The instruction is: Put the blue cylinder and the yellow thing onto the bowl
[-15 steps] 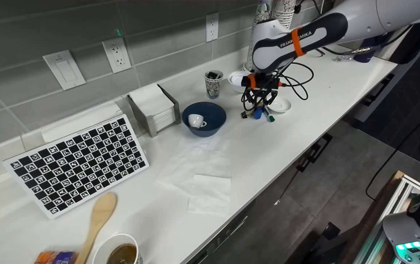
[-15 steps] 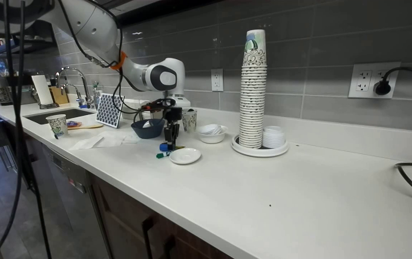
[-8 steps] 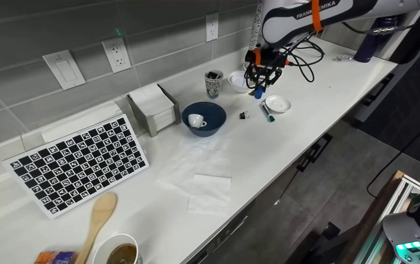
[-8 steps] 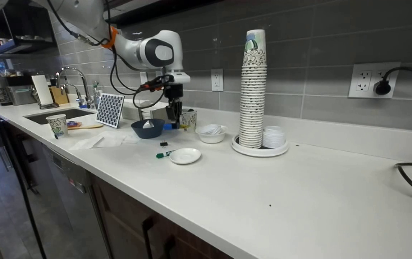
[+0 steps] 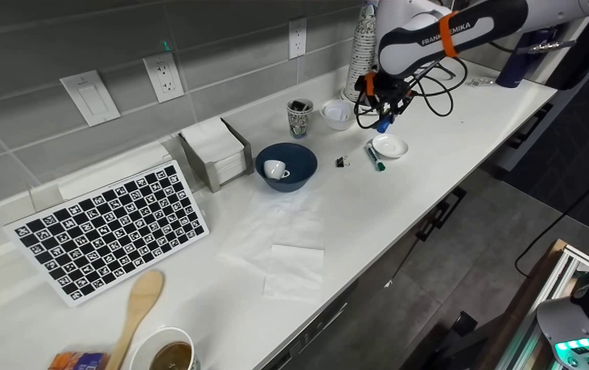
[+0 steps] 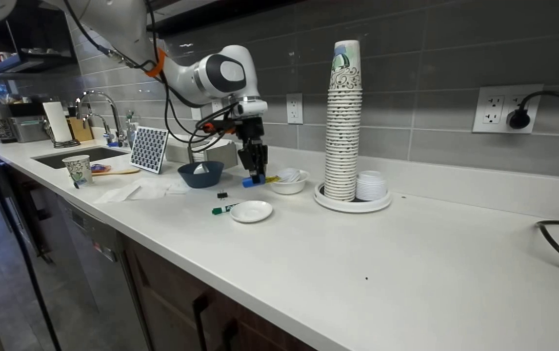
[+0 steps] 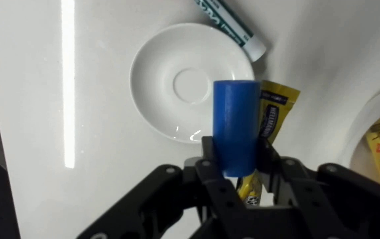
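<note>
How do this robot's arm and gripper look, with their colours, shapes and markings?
The arm is white and rounded, with black panels. An orange band splits lettering that shows "FRANK" and "EMIKA". Black cables loop beside the arm. The gripper is black, with jointed links and round grey bolt heads.

This is a kitchen: in an exterior view a sink (image 6: 105, 154) with a tall faucet (image 6: 116, 120) is set into a long white counter (image 6: 406, 258), with a towel roll (image 6: 57, 121) beyond. A grey tiled wall (image 6: 455, 58) runs behind, and wood-fronted cabinets (image 6: 162, 292) stand below. Paper cups (image 6: 343, 141) rise in a tall stack on a tray (image 6: 352, 208), napkins (image 5: 213, 146) sit piled, and a spoon (image 5: 145, 290) lies out. Home or office cannot be told. The robot arm (image 6: 184, 80) and patterned board (image 5: 107, 234) look like lab gear.
</note>
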Robot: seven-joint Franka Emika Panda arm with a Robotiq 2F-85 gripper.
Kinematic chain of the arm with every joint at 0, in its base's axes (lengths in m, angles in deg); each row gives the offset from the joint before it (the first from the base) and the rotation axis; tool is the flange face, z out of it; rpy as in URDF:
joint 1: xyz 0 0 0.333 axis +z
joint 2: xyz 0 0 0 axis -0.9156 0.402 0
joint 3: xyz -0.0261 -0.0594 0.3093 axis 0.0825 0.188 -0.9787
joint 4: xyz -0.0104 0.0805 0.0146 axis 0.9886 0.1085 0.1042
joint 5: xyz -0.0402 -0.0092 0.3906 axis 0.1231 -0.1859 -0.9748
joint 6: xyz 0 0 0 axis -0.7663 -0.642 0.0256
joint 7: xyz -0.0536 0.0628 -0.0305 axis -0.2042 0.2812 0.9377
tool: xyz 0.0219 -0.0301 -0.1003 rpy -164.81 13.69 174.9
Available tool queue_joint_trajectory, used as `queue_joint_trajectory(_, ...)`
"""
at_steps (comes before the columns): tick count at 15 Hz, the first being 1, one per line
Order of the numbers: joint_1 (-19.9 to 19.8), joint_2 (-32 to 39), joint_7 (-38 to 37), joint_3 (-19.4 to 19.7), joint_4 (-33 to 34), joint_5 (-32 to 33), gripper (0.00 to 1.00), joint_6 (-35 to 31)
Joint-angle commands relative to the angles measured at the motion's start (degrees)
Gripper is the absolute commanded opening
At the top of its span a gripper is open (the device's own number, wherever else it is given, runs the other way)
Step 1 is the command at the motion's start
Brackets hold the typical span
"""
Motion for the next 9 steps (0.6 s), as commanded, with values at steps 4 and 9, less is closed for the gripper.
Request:
queue_joint_trajectory(4,-0.50,0.47,-0.51,0.14,-1.06,0.39,0.09,6.17)
queue_joint_trajectory(9,-1.79,2.03,1.66,-1.09,-0.08,-2.66,0.09,9.70)
